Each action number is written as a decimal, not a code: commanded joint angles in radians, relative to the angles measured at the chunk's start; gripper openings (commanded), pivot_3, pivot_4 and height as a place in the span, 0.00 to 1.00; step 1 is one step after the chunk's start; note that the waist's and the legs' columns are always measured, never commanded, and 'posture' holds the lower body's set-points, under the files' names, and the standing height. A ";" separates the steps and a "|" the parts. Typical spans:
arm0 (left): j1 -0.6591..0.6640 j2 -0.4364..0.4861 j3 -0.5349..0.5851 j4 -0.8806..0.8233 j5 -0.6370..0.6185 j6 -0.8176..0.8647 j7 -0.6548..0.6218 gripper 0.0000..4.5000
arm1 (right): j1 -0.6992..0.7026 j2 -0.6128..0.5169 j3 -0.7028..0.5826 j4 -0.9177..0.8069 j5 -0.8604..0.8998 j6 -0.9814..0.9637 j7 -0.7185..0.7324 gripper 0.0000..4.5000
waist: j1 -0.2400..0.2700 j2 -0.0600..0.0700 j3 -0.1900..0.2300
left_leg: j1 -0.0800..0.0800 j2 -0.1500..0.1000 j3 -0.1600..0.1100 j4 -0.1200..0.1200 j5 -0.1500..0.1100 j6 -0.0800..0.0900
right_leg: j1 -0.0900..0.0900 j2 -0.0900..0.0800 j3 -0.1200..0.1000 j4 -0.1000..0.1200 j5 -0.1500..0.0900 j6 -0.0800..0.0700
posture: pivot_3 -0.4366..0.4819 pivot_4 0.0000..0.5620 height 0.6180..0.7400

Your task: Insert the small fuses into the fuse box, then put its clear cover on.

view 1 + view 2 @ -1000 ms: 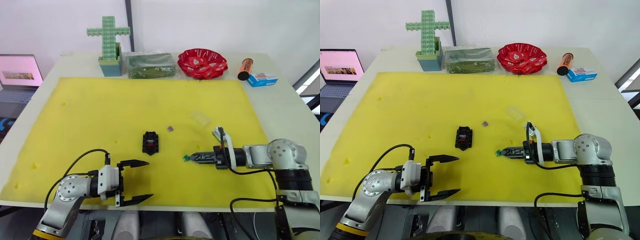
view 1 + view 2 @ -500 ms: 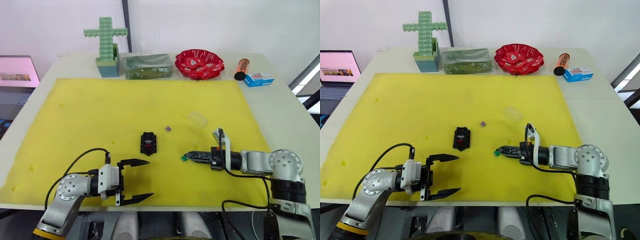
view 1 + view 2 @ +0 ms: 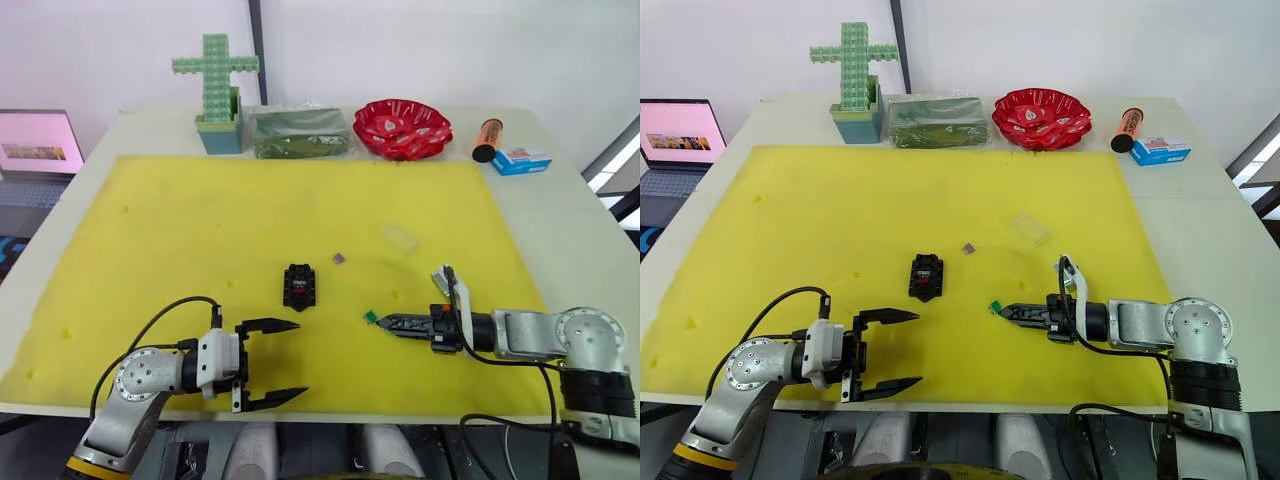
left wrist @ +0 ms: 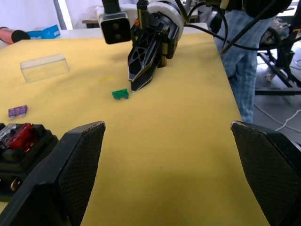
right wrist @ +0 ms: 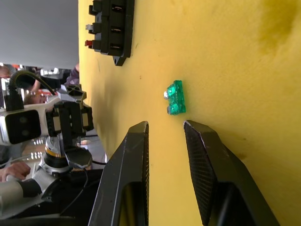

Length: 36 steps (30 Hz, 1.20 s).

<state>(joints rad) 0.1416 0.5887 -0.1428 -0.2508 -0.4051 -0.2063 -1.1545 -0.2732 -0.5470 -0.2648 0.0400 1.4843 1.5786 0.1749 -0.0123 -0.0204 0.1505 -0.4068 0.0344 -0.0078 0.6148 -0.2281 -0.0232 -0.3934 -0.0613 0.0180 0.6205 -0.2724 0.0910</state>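
Right gripper point(image 3: 385, 322): fingers slightly parted, holding nothing, tips just short of the green fuse point(image 3: 370, 318) lying on the yellow foam mat point(image 3: 200, 230). Left gripper point(image 3: 272, 362): wide open, empty, near the mat's front edge. Fuse box point(image 3: 299, 286): mid-mat, red fuse seated. Purple fuse point(image 3: 339, 258) lies just beyond it; clear cover point(image 3: 399, 237) farther right.

Between the left end effector point(image 3: 272, 362) and the fuse box point(image 3: 299, 286) the yellow mat point(image 3: 180, 240) lies bare. The right end effector point(image 3: 385, 322) has only the green fuse point(image 3: 370, 317) just before its tips. The clear cover point(image 3: 399, 237) and purple fuse point(image 3: 339, 258) lie apart, further back.
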 commanded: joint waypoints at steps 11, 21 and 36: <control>-0.005 0.002 0.005 -0.035 -0.010 0.000 0.003 1.00 | 0.026 0.033 0.033 0.029 0.186 -0.111 -0.242 0.27 | -0.004 -0.002 -0.002 | 0.001 0.002 0.000 0.000 0.000 0.001 | 0.000 0.002 0.001 0.000 0.000 0.000 | 0.48 0.27 1.00; -0.004 0.003 0.004 -0.036 -0.012 0.001 -0.001 1.00 | 0.023 0.014 0.099 0.024 0.271 -0.187 -0.295 0.27 | -0.008 -0.002 -0.002 | 0.001 0.007 0.002 0.000 0.000 0.001 | -0.001 0.006 0.002 0.000 0.001 -0.003 | 0.48 0.27 1.00; -0.007 -0.007 0.011 -0.030 0.002 -0.020 0.023 1.00 | 0.050 -0.014 0.161 -0.002 0.278 -0.257 -0.308 0.00 | -0.003 -0.004 -0.004 | 0.001 0.015 0.003 0.000 -0.001 0.001 | -0.002 0.015 0.004 -0.001 0.003 -0.009 | 0.48 0.27 1.00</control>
<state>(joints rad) 0.1409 0.5846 -0.1421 -0.2570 -0.4022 -0.2104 -1.1362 -0.2387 -0.5617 -0.1254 0.0384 1.7638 1.3292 -0.1233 -0.0153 -0.0241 0.1465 -0.4056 0.0497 -0.0045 0.6148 -0.2288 -0.0219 -0.3957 -0.0466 0.0221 0.6193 -0.2692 0.0823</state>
